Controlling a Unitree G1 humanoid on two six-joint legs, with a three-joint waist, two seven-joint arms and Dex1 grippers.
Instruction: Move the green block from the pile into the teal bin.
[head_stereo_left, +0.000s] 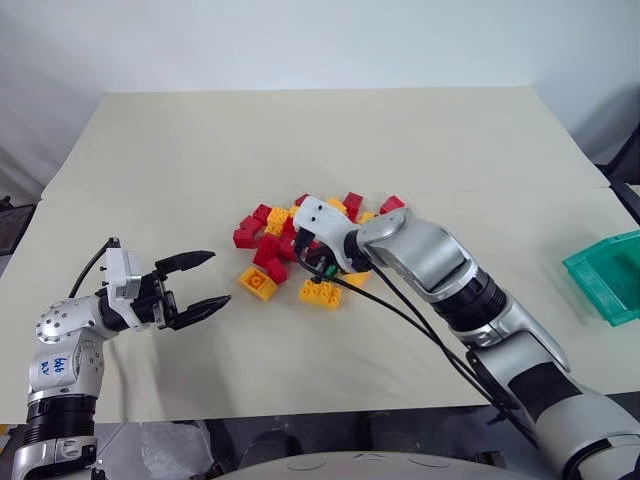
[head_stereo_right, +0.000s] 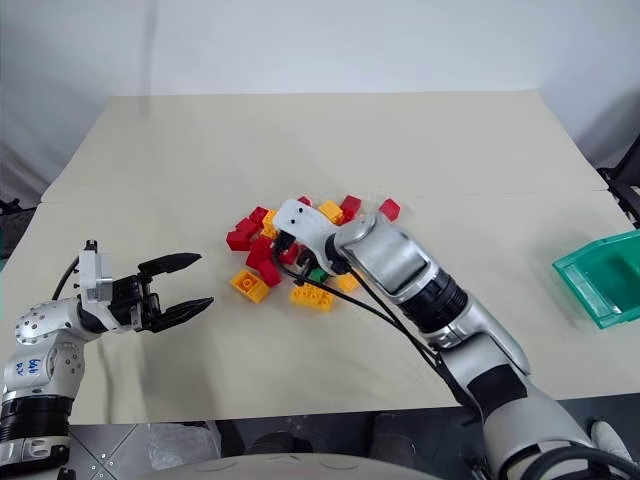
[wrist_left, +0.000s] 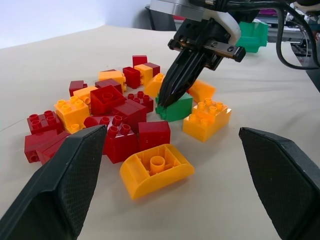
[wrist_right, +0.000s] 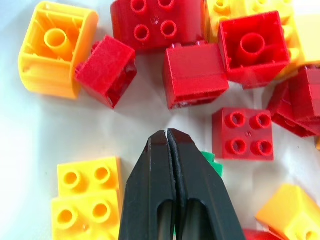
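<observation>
The green block (wrist_left: 177, 109) lies on the table at the near right side of the pile (head_stereo_left: 290, 240) of red and yellow-orange bricks. My right gripper (wrist_left: 167, 102) reaches down into the pile, shut, its two fingers pressed together with nothing between them. Their tips rest at the green block's upper edge, and in the right wrist view only a corner of the block (wrist_right: 212, 162) peeks out beside one finger. My left gripper (head_stereo_left: 215, 279) hovers open to the left of the pile, holding nothing. The teal bin (head_stereo_left: 610, 275) sits at the table's far right edge.
A curved yellow-orange brick (head_stereo_left: 258, 283) and a yellow-orange double brick (head_stereo_left: 320, 293) lie at the pile's near side. The beige table (head_stereo_left: 320, 140) stretches bare behind the pile and between the pile and the bin.
</observation>
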